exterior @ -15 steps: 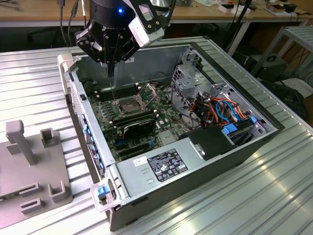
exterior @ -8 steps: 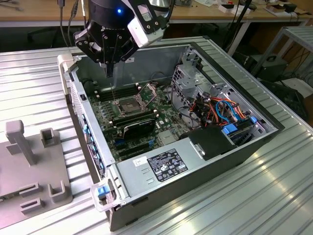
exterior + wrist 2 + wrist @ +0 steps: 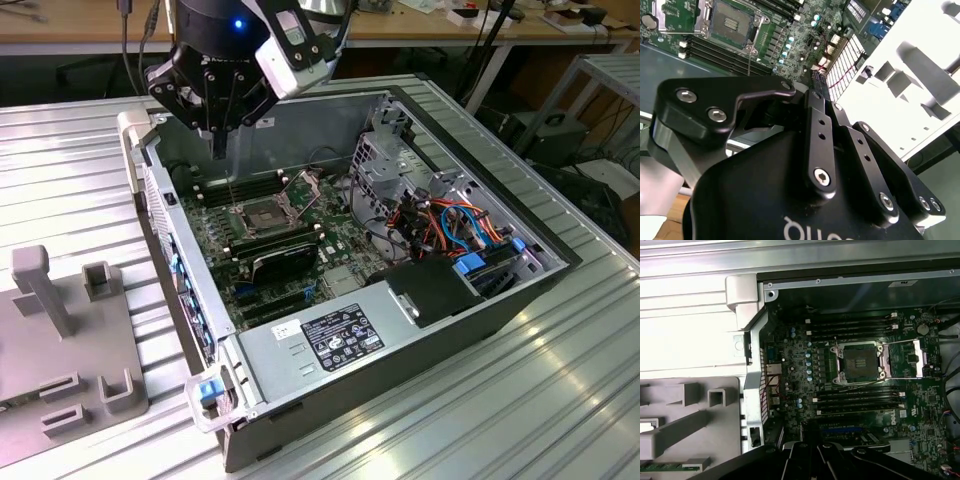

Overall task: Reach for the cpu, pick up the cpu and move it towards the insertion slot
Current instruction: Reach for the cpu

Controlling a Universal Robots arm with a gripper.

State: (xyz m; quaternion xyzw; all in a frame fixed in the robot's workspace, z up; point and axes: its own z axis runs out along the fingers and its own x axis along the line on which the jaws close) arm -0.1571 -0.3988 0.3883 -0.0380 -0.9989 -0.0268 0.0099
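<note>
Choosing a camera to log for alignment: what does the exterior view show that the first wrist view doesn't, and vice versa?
Exterior view adds: the power supply, drive cage and coloured cables at the exterior view's right, and the gripper hanging above the open case. First wrist view adds: a near head-on look into the insertion slot, and a round silver cell on the board. Both share: the slot, its opened retention plate, the memory slots, the grey fixture beside the case.

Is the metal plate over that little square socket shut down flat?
No, in the first wrist view the retention plate lies flipped open beside the insertion slot.
</note>
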